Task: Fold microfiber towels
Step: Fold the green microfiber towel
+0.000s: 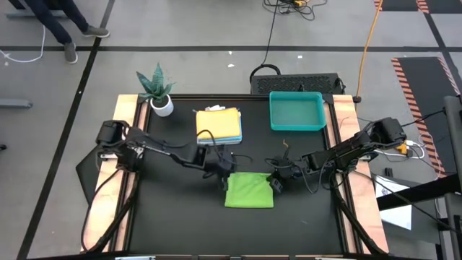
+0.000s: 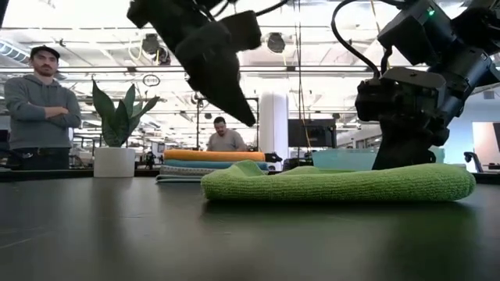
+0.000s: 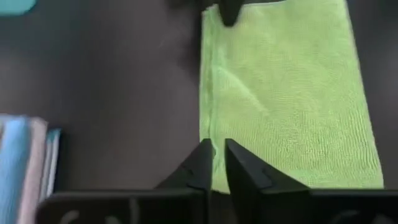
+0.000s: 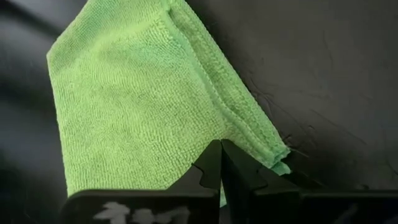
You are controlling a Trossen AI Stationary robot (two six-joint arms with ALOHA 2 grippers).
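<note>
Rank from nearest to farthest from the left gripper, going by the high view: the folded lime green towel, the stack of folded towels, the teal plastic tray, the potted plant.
From the left gripper:
1. Folded lime green microfiber towel, right beside it, mid-table.
2. Stack of folded towels, yellow-orange on top, just behind it.
3. Teal plastic tray, back right, and potted plant, back left: too close to call.

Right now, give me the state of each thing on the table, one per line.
Lime green towel: folded, flat on the table.
Stacked towels: piled, yellow-orange on top.
Teal tray: looks empty.
Left claw: just above the green towel's edge, slightly parted, holding nothing.
Right claw: shut at the towel's other edge.
</note>
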